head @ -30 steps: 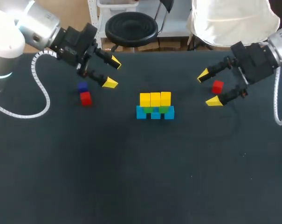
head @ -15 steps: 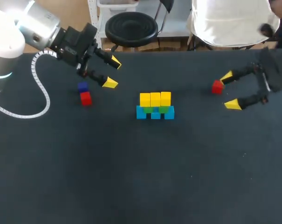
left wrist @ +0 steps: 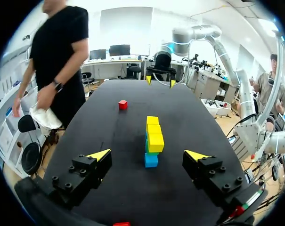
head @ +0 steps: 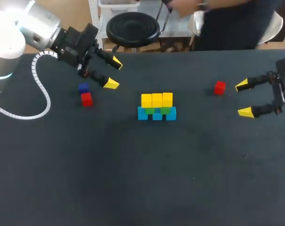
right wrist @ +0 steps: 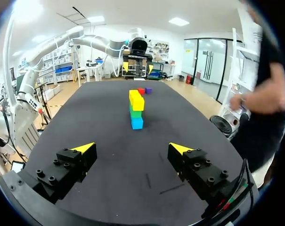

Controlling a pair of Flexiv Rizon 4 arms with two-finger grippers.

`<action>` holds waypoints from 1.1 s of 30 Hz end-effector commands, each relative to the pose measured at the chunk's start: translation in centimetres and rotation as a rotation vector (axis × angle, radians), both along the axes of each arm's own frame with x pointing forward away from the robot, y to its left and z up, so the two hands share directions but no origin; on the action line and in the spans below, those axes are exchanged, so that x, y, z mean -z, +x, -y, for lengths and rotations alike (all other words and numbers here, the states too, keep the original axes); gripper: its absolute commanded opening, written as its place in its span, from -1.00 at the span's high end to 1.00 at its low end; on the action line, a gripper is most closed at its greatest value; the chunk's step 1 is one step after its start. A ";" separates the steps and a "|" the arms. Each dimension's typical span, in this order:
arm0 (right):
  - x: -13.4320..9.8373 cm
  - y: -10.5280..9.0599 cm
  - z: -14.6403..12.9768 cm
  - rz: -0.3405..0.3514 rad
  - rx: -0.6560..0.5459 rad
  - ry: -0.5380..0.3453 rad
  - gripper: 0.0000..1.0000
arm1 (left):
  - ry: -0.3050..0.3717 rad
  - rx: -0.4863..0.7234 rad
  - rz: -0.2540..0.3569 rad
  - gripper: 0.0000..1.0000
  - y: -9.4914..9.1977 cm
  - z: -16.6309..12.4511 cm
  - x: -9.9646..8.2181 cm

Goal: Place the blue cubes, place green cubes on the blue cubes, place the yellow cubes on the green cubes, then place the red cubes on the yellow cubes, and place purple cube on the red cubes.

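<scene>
Blue cubes (head: 156,115), green cubes (head: 165,110) and yellow cubes (head: 157,100) are stacked in the middle of the table (head: 133,179); not yet placed: red cube (head: 86,99) just beside purple cube (head: 83,87) toward the far-left corner, other red cube (head: 220,87) toward the far-right; left gripper (head: 113,73) and right gripper (head: 245,98) have fingers spread wide, holding nothing.

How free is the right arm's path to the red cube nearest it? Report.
Likely yes: the right gripper is open, and only bare table lies between it and the red cube.

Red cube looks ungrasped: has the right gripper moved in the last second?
Yes. The right gripper backed away rightward from the red cube, which stayed put.
</scene>
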State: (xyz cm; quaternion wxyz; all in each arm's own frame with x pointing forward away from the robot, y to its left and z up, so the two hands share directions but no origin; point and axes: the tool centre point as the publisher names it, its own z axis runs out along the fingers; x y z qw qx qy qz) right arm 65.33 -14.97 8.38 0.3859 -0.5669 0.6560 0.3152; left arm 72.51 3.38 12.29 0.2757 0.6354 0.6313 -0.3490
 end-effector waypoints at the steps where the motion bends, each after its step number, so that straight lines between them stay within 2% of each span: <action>1: 0.1 0.1 0.0 0.000 -0.001 0.003 -1.00 | -0.001 -0.002 0.003 -1.00 -0.1 0.0 0.0; 5: 0.2 0.5 0.1 0.008 -0.005 0.014 -1.00 | -0.001 -0.002 0.003 -1.00 -0.1 0.0 0.0; 11: 0.4 3.2 1.1 0.017 0.015 0.081 -1.00 | -0.001 -0.002 0.003 -1.00 -0.1 0.0 0.0; 18: 1.1 6.2 1.7 0.017 0.017 0.100 -1.00 | -0.001 -0.002 0.003 -1.00 -0.1 0.0 0.0; 22: 1.2 7.5 1.8 0.003 0.034 0.140 -1.00 | -0.001 -0.002 0.003 -1.00 -0.1 0.0 0.0; 26: 1.5 8.7 1.1 -0.011 0.036 0.125 -1.00 | -0.001 -0.002 0.003 -1.00 -0.1 0.0 0.0; 33: 3.5 10.8 1.1 -0.028 0.034 0.120 -1.00 | -0.001 -0.002 0.003 -1.00 -0.1 0.0 0.0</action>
